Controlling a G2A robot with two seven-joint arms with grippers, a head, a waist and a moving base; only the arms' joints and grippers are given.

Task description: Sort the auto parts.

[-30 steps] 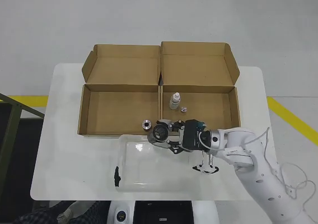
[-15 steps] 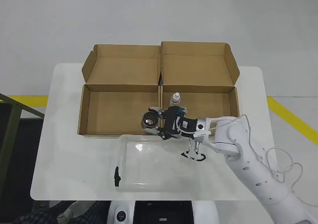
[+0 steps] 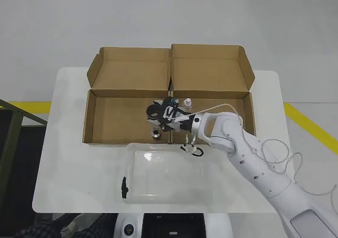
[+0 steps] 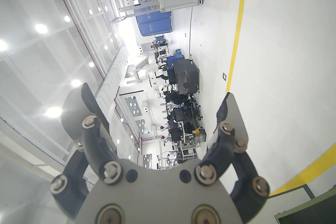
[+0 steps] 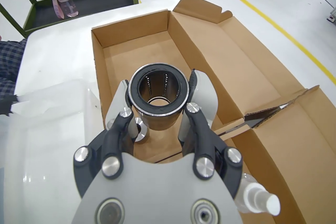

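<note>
My right gripper (image 3: 156,112) is shut on a steel linear bearing (image 3: 153,110) with a black end ring. It holds the bearing above the right end of the left cardboard box (image 3: 118,119). In the right wrist view the bearing (image 5: 159,107) sits between the fingers (image 5: 203,93), its open bore facing the camera, over the left box's floor (image 5: 136,54). A small round metal part (image 3: 155,131) lies in that box just below the gripper, also seen as the metal part (image 5: 141,132). My left gripper (image 4: 160,104) is open, holds nothing, and faces the room.
The right cardboard box (image 3: 222,119) holds a white spray bottle (image 3: 187,103), the bottle (image 5: 256,200) close by my wrist. A clear plastic tray (image 3: 157,175) lies in front of the boxes, with a small black part (image 3: 124,187) at its left edge. Box flaps (image 3: 133,68) stand open behind.
My right gripper has carried the bearing from above the clear tray's far edge up and to the left, to over the left box's right end.
</note>
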